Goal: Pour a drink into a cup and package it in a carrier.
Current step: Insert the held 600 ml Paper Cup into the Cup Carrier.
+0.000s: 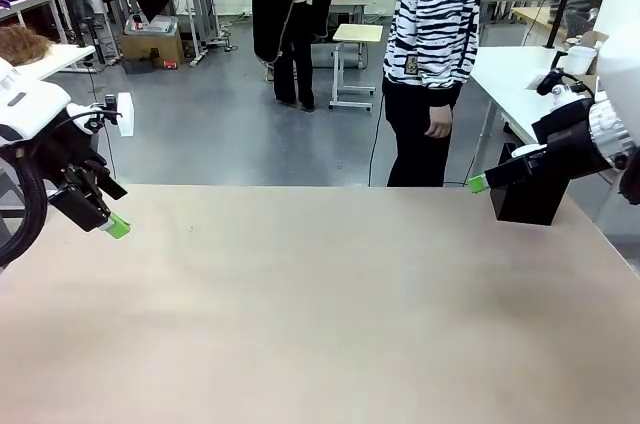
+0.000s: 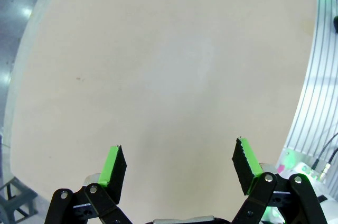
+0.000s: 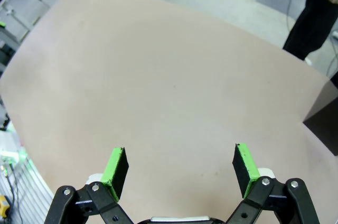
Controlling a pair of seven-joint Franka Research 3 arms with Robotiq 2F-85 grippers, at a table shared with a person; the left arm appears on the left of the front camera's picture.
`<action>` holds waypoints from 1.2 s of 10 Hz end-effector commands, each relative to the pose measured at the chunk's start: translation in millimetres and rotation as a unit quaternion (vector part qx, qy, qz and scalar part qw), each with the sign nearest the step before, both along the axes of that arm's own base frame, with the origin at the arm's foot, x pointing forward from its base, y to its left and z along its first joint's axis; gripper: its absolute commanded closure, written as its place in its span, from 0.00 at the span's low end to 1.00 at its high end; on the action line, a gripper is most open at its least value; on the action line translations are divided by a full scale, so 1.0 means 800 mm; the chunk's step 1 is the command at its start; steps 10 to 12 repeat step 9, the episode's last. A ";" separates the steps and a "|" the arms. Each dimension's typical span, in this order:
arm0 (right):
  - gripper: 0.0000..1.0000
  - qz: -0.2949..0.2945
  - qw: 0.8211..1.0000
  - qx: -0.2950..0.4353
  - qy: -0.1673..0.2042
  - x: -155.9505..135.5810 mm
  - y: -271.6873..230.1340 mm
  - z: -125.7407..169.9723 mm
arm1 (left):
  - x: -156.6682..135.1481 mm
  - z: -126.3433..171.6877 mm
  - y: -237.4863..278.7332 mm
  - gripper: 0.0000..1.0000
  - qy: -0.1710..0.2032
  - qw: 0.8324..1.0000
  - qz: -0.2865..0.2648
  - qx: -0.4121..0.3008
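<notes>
**Both hands open above a bare desk top**

The left hand [image 1: 112, 224] hung over the desk's [image 1: 330, 314] left edge, its green-padded tips angled down toward the middle. In the left wrist view the same hand [image 2: 179, 168] stood with its two fingers [image 2: 113, 168] spread wide apart, nothing between them, only plain beige desk surface [image 2: 158, 65] beneath.

The right hand [image 1: 478, 183] reached in from the right at the desk's far edge, its green tip pointing toward the middle. Just behind it a black box [image 1: 530, 199] stood at the far right corner of the desk. In the right wrist view this hand [image 3: 180, 167] was likewise opened wide and gripped nothing; its fingers [image 3: 244, 163] framed bare desk [image 3: 158, 86], with a dark corner of the box [image 3: 323, 129] at the picture's right edge.

A person [image 1: 432, 54] in a black-and-white striped top and dark trousers stood at the far side, one hand [image 1: 438, 126] hanging loose at the side, apart from both robot hands.

No drink, cup or carrier could be made out on the desk in these views.
</notes>
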State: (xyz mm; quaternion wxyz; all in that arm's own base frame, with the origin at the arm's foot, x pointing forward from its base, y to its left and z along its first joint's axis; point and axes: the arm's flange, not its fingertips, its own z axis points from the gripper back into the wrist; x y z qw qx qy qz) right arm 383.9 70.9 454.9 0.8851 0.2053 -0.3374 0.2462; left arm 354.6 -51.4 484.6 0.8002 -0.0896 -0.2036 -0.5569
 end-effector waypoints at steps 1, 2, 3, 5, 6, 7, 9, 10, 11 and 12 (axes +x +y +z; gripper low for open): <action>0.00 0.004 1.000 -0.001 -0.011 0.001 -0.003 -0.004 | 0.001 -0.001 0.003 0.00 -0.005 1.000 -0.008 -0.006; 0.00 0.004 1.000 -0.001 -0.011 0.001 -0.003 -0.004 | 0.001 -0.001 0.003 0.00 -0.005 1.000 -0.008 -0.006; 0.00 0.004 1.000 -0.001 -0.011 0.001 -0.003 -0.004 | 0.001 -0.001 0.003 0.00 -0.005 1.000 -0.008 -0.006; 0.00 0.004 1.000 -0.001 -0.011 0.001 -0.003 -0.004 | 0.001 -0.001 0.003 0.00 -0.005 1.000 -0.008 -0.006; 0.00 0.004 1.000 -0.001 -0.011 0.001 -0.003 -0.004 | 0.001 -0.001 0.003 0.00 -0.005 1.000 -0.008 -0.006; 0.00 0.004 1.000 -0.001 -0.011 0.001 -0.003 -0.004 | 0.001 -0.001 0.003 0.00 -0.005 1.000 -0.008 -0.006; 0.00 0.004 1.000 -0.001 -0.011 0.001 -0.003 -0.004 | 0.001 -0.001 0.003 0.00 -0.005 1.000 -0.008 -0.006; 0.00 0.004 1.000 -0.001 -0.011 0.001 -0.003 -0.004 | 0.001 -0.001 0.003 0.00 -0.005 1.000 -0.008 -0.006; 0.00 0.004 1.000 -0.001 -0.011 0.001 -0.003 -0.004 | 0.001 -0.001 0.003 0.00 -0.005 1.000 -0.008 -0.006; 0.00 0.004 1.000 -0.001 -0.011 0.001 -0.003 -0.004 | 0.001 -0.001 0.003 0.00 -0.005 1.000 -0.008 -0.006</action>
